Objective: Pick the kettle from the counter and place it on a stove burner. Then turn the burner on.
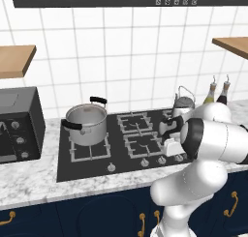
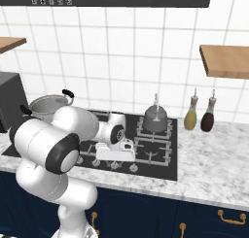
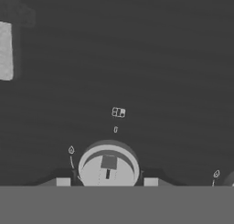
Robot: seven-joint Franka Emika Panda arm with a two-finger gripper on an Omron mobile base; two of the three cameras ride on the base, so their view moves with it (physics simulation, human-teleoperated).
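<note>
Grey kettle on back burner, gripper straddling front knob (grip unclear)

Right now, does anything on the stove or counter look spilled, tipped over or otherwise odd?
Nothing stands out. The kettle sits upright on a back burner, the pot upright on another, and both bottles stand on the counter. The pincer hovers at a front knob.

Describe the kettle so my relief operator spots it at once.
Find the black cooktop set in the marbled counter. On its back right burner, nearest the two slim bottles, sits the kettle: small, squat, grey, with a thin arched wire handle, unlike the bigger steel pot with black handles.
</note>
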